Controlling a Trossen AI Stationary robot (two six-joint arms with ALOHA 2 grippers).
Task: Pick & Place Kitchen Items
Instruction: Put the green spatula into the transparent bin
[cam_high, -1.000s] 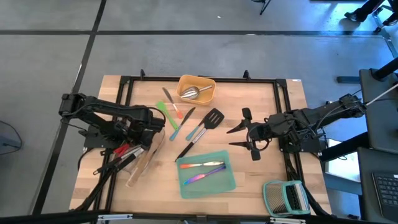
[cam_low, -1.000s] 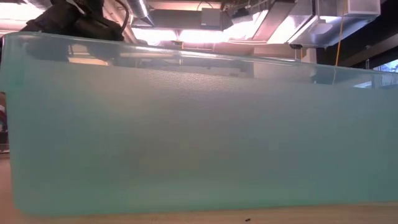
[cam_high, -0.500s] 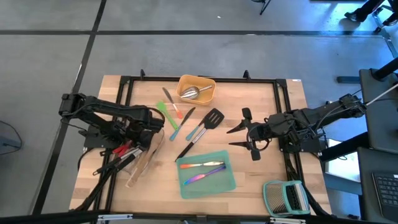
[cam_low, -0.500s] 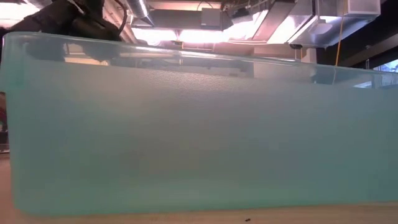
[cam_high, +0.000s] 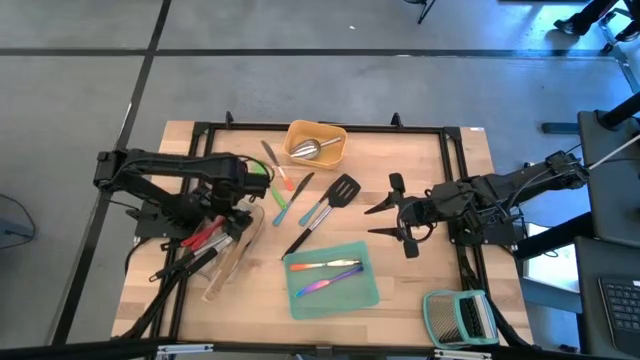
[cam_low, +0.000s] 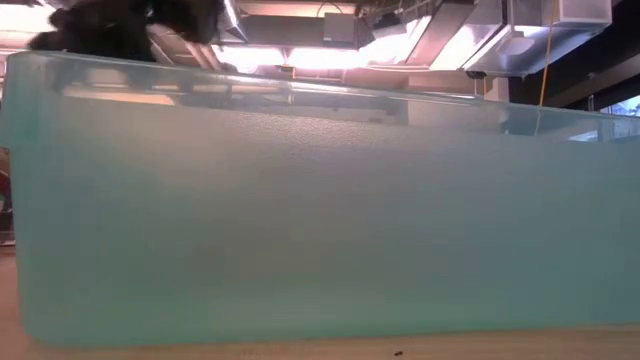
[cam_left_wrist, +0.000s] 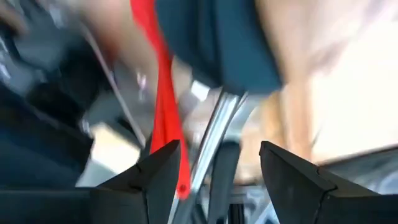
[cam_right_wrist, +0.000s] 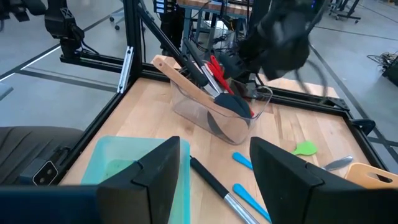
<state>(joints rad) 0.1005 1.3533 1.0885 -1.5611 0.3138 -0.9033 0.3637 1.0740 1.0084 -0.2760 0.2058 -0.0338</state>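
Observation:
My left gripper (cam_high: 238, 203) hangs open over the far end of the clear tray (cam_high: 228, 248). That tray holds red-handled tools (cam_high: 203, 240), black utensils and a wooden spoon (cam_right_wrist: 180, 78), their handles leaning on its rim. In the left wrist view a red handle (cam_left_wrist: 163, 118) and a steel shaft (cam_left_wrist: 214, 134) lie beyond the spread fingers; I cannot tell whether they touch. My right gripper (cam_high: 384, 220) waits open at mid-right, above bare wood. On the table lie a green spatula (cam_high: 262, 176), blue-handled tools (cam_high: 284, 207) and a black slotted turner (cam_high: 342, 189).
A yellow tray (cam_high: 330, 131) with a steel scoop (cam_high: 308, 150) stands at the far middle. A teal tray (cam_high: 300, 300) with iridescent cutlery (cam_high: 330, 282) sits near the front; its wall (cam_low: 320, 210) fills the low view. A green-framed rack (cam_high: 460, 318) is at the near right.
My left arm has lifted and swung toward the far edge above the clear tray, and it now covers part of the green spatula. The utensils in the clear tray stay where they were.

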